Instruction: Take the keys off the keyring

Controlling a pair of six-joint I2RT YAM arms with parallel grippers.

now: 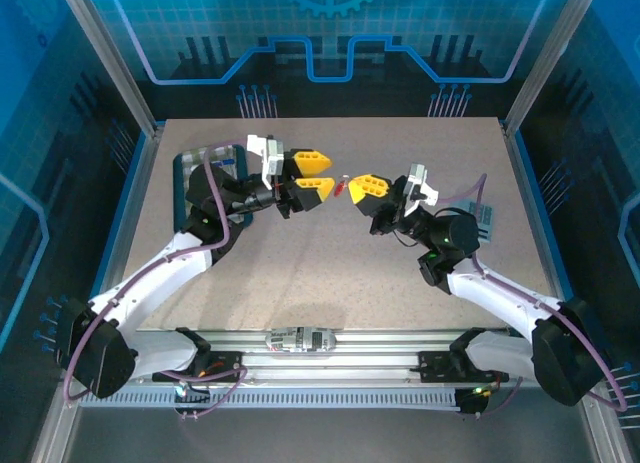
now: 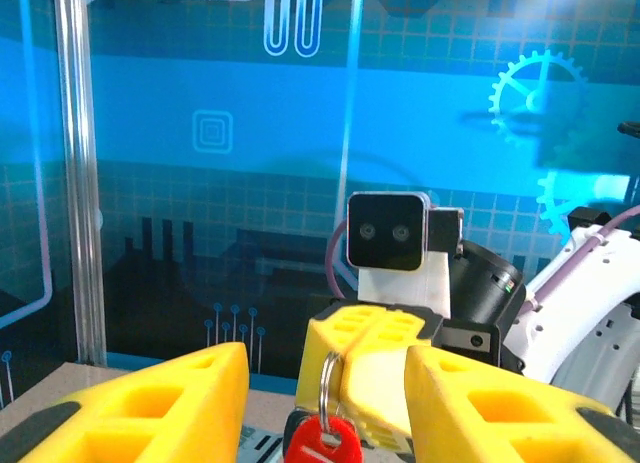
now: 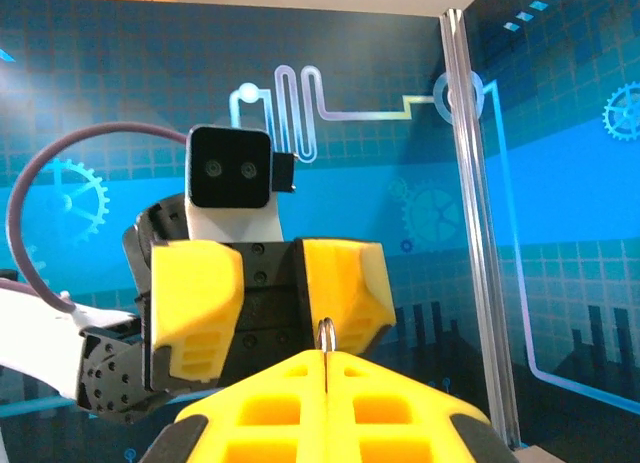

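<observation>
Both arms raised over table (image 1: 330, 283), wrists face to face.
Right gripper (image 1: 362, 186) clamped tight on keyring (image 2: 329, 378), presenting it in mid-air.
Left gripper (image 1: 316, 175) jaws apart, near dangling red tag (image 2: 323, 445) (probably lining up a pull).
Key too small to tell.

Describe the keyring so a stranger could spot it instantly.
Over the table's middle, the left gripper faces the right gripper. The keyring is pinched in the right one's yellow tips: a thin metal ring whose small red tag sets it apart.
</observation>
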